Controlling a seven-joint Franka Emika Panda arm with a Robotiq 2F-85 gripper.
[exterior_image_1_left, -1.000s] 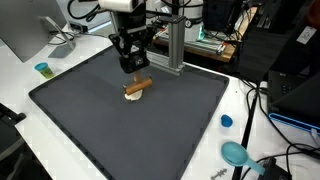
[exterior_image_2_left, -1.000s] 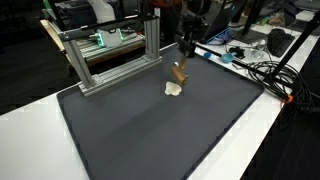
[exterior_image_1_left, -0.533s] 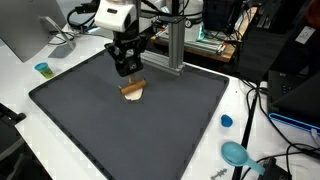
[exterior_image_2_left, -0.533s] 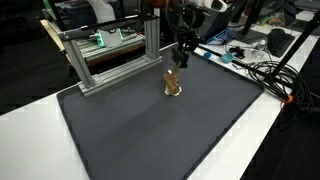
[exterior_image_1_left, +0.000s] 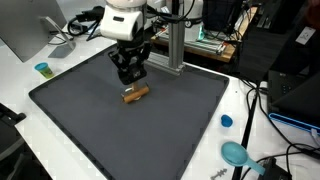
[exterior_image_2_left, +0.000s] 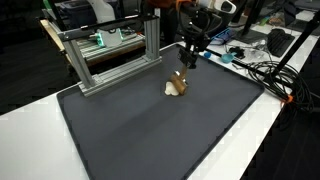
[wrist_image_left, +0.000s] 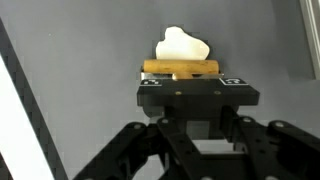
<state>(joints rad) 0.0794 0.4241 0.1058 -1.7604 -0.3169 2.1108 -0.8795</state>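
Pinched crosswise at the tips of the black two-finger gripper (wrist_image_left: 190, 82): short brown wooden roller (wrist_image_left: 180, 68), fingers pressed in on it. Held low over the dark grey mat (exterior_image_1_left: 170, 130), toward its edge by the aluminium frame (exterior_image_2_left: 152, 40). Long axis level, square to the reach line. Straight ahead, just beyond the roller: white lumpy piece (wrist_image_left: 182, 45). Plain in wrist view; in an exterior view hidden by the roller (exterior_image_1_left: 136, 94)

white lump (wrist_image_left: 181, 46) half hidden, behind brown roller (wrist_image_left: 180, 68)
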